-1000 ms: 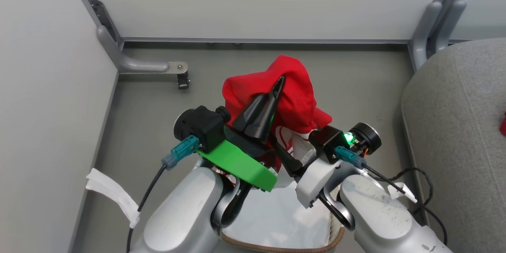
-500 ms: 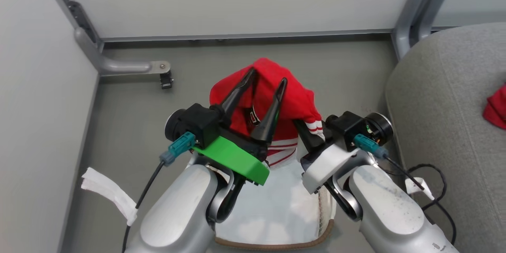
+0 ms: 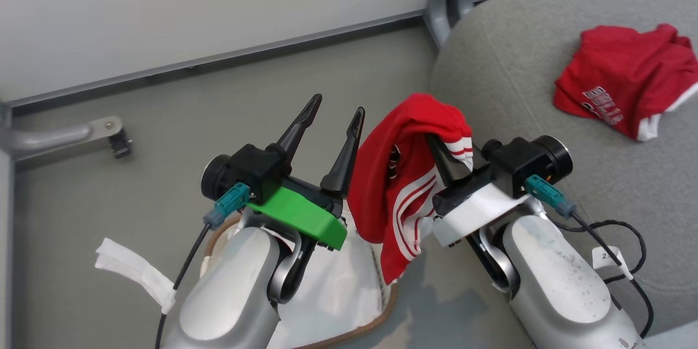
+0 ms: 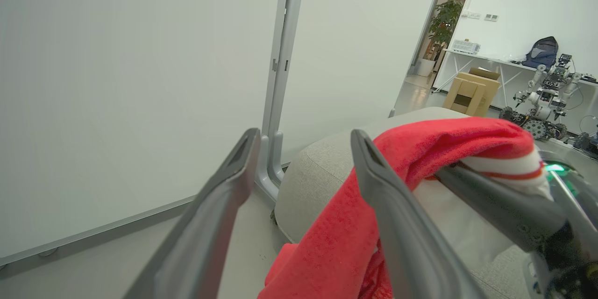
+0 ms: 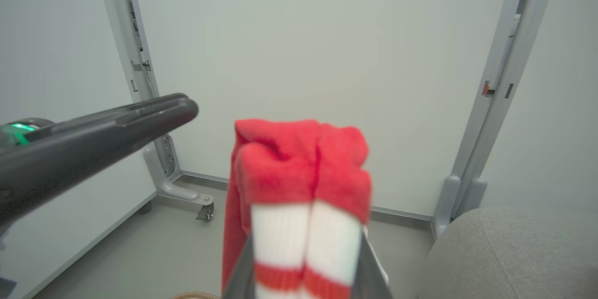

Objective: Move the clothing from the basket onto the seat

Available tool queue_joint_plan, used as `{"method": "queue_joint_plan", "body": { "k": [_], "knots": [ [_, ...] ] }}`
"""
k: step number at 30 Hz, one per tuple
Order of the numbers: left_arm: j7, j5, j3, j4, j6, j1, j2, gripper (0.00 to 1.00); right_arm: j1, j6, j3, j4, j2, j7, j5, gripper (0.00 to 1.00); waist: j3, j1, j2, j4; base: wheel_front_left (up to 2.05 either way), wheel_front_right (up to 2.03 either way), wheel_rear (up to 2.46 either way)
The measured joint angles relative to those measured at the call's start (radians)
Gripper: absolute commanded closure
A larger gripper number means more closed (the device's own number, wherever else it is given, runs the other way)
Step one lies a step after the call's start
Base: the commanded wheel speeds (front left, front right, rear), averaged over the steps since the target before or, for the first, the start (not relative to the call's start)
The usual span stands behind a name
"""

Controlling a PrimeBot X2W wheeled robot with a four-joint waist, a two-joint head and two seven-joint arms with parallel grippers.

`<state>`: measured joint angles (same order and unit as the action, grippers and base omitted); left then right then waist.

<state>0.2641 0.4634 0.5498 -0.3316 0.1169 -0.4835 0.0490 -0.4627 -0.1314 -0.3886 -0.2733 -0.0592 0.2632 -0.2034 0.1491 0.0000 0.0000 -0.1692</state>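
Clothing is sitting in two places. The lettered garment [image 3: 616, 82] is already lying on top of the seat [image 3: 518, 92], well in from its near edge. The red striped-trim garment [image 3: 398, 185] is hanging in the air just short of the seat's edge, not yet over the cushion. The right claw [image 3: 436, 142] is clamping it by the white-and-red striped cuff. The rest of the cloth is draping down in a long fold, with its tail dangling close to the rim of the basket [image 3: 388, 297]. That basket is standing on the floor [image 3: 163, 120] beside the seat, its white liner [image 3: 332, 283] showing. The left claw [image 3: 337, 106] is standing wide open and empty on the side of the garment away from the seat, with one finger just beside the hanging cloth.

By my judgement, the grip is taking only a narrow bit of cuff, so a quick swing toward the seat is risking the cloth sliding out onto the floor. The dangling tail is also risking a snag on the basket's woven rim or on the left claw's near finger, which could drag the basket or tug the cuff free. Letting go too near the seat's rounded edge is inviting the garment to slide off.
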Motion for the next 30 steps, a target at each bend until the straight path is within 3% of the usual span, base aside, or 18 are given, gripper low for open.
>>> {"method": "queue_joint_plan", "body": {
  "k": [8, 13, 21, 30],
  "knots": [
    [0.000, -0.046, -0.048, -0.019, 0.008, 0.009, -0.001, 0.00, 0.003, 0.000, 0.027, 0.050, -0.004, 0.000, 0.006, 1.00, 0.036, 0.0000, 0.0000, -0.182, 0.00, 0.00, 0.00],
    [0.000, -0.074, -0.062, -0.029, 0.011, 0.013, -0.002, 0.00, -0.049, 0.000, 0.071, 0.053, -0.047, 0.000, 0.028, 1.00, 0.064, 0.0000, 0.0000, -0.266, 0.00, 0.00, 0.00],
    [0.000, -0.106, -0.063, -0.034, 0.011, 0.012, 0.019, 0.00, -0.259, 0.000, 0.158, 0.065, -0.154, 0.000, 0.065, 1.00, 0.145, 0.0000, 0.0000, -0.314, 0.00, 0.00, 0.00],
    [0.000, -0.114, -0.045, -0.032, 0.011, -0.006, 0.041, 0.00, -0.553, 0.000, 0.242, -0.044, -0.365, 0.000, 0.133, 1.00, 0.230, 0.0000, 0.0000, -0.297, 0.00, 0.00, 0.00]
  ]
}}
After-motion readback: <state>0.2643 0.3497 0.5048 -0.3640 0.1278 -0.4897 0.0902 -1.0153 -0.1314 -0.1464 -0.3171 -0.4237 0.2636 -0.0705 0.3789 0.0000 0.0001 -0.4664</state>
